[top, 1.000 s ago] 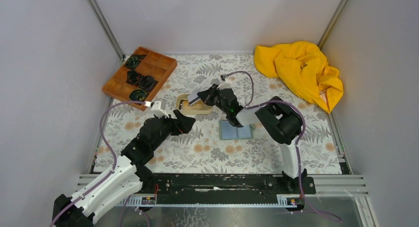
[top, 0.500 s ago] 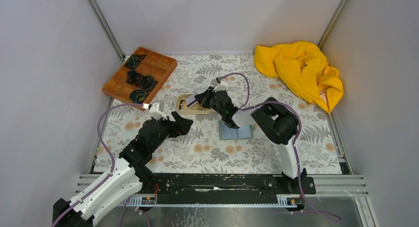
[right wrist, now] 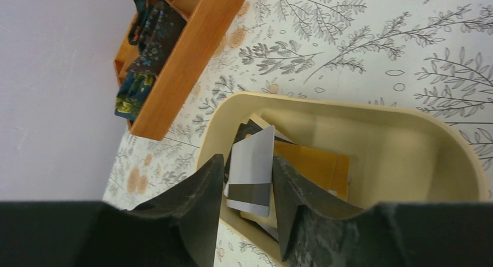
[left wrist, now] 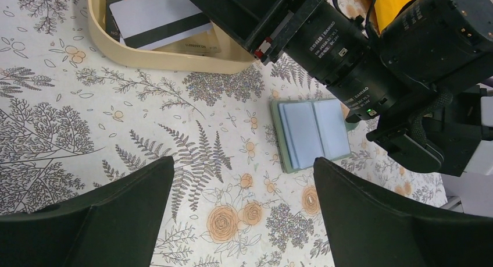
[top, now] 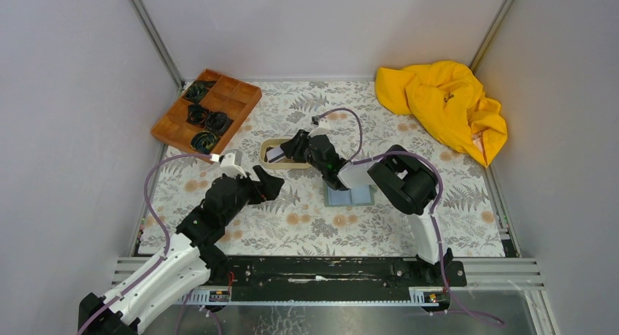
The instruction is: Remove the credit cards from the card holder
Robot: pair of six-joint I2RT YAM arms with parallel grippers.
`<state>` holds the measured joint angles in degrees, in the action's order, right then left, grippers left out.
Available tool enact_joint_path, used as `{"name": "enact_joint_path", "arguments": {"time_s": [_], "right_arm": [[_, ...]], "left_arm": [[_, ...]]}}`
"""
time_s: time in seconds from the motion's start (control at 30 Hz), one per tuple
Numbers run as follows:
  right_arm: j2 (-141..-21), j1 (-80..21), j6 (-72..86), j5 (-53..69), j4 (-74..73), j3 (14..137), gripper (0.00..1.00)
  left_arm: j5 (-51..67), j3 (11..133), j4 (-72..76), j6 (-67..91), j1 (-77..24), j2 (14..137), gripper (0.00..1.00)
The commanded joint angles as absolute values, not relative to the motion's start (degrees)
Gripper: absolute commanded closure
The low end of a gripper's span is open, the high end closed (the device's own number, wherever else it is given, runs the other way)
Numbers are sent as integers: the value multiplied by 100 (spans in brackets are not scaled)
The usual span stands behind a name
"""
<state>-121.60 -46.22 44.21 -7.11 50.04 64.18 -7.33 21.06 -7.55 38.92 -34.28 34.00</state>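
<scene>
The card holder (top: pixel 349 196) lies open and flat on the floral table, its light blue panels up (left wrist: pixel 313 133). A whitish credit card (right wrist: pixel 253 171) with a dark stripe rests in the beige oval tray (right wrist: pixel 407 121) on top of a tan-orange card (right wrist: pixel 320 168) and others. My right gripper (right wrist: pixel 249 158) hangs over the tray's left end (top: pixel 288 147), jaws apart on either side of the whitish card and not pinching it. My left gripper (left wrist: pixel 244 168) is wide open over bare table, left of the holder (top: pixel 271 182), with nothing in it.
A brown wooden compartment tray (top: pixel 233 105) with dark coiled items sits at the back left. A crumpled yellow cloth (top: pixel 445 105) lies at the back right. The right arm (left wrist: pixel 349 52) stretches above the holder. Grey walls close in on three sides.
My right gripper has moved left over the beige tray and opened, leaving the whitish card lying in the tray. The left arm has barely shifted.
</scene>
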Motion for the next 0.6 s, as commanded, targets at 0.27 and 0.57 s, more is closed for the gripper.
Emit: {"name": "enact_joint_path", "arguments": {"time_s": [0.27, 0.57], "right_arm": [[-11339, -4667, 3449, -1628, 3759, 6589, 53], [-11860, -4666, 3048, -1585, 1196, 8175, 39]], "left_arm": [[-593, 1920, -292, 3935, -3358, 3603, 2], [-645, 1907, -312, 3929, -3324, 3485, 2]]}}
